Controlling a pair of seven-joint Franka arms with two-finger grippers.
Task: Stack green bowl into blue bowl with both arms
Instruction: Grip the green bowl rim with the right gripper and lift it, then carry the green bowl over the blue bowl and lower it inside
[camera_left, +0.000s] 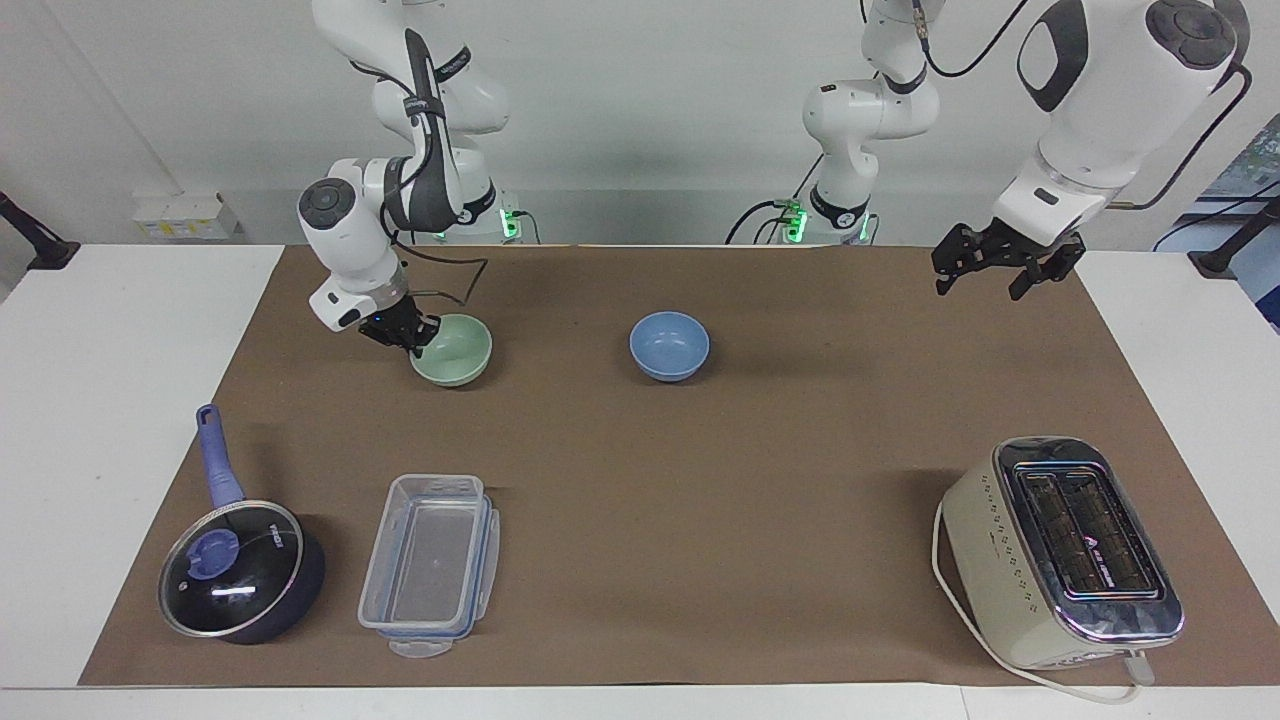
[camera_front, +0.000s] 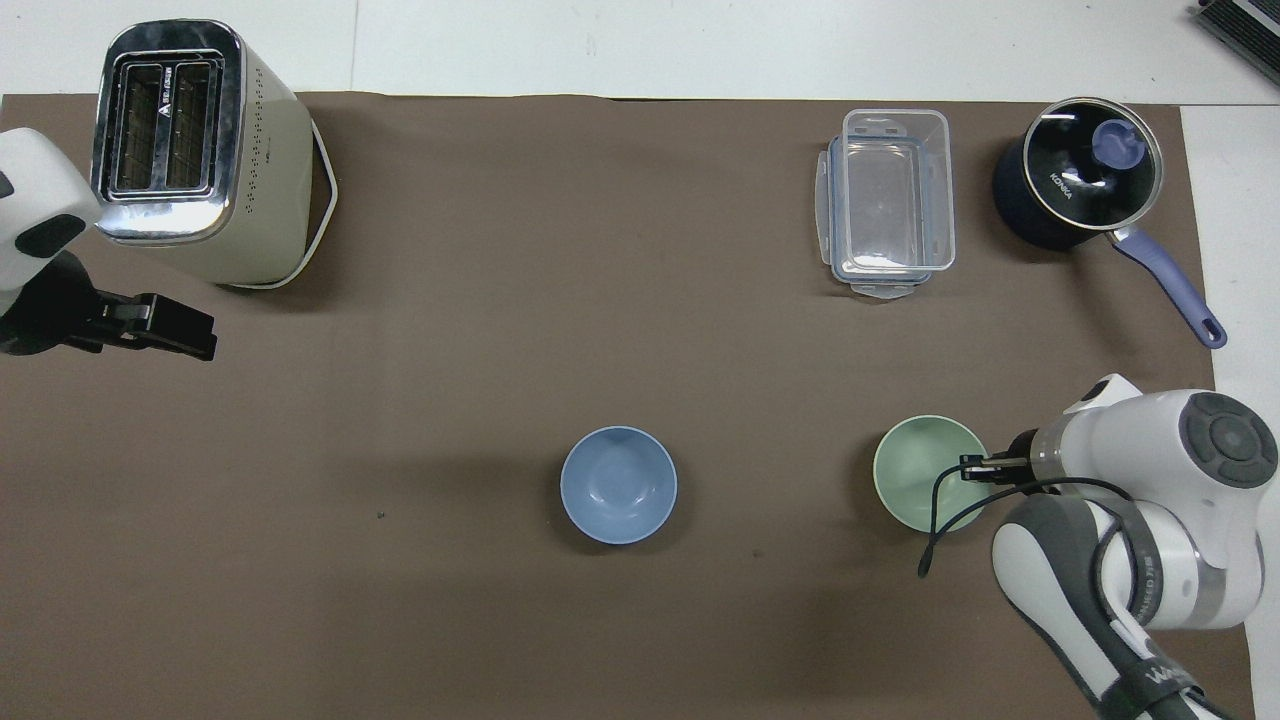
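Green bowl (camera_left: 452, 348) — blue bowl (camera_left: 669, 345) beside

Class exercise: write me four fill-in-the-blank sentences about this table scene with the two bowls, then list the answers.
1. The right gripper has its jaws shut on the rim of the ____ bowl.
2. The blue bowl holds ____.
3. The left gripper hangs with jaws ____.
4. The toaster has ____ slots.

Answers: green; nothing; open; two

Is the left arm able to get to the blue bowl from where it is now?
Probably yes. The left gripper hangs open over bare mat at its own end of the table, and nothing stands between it and the blue bowl. The right gripper is busy, shut on the green bowl rim.
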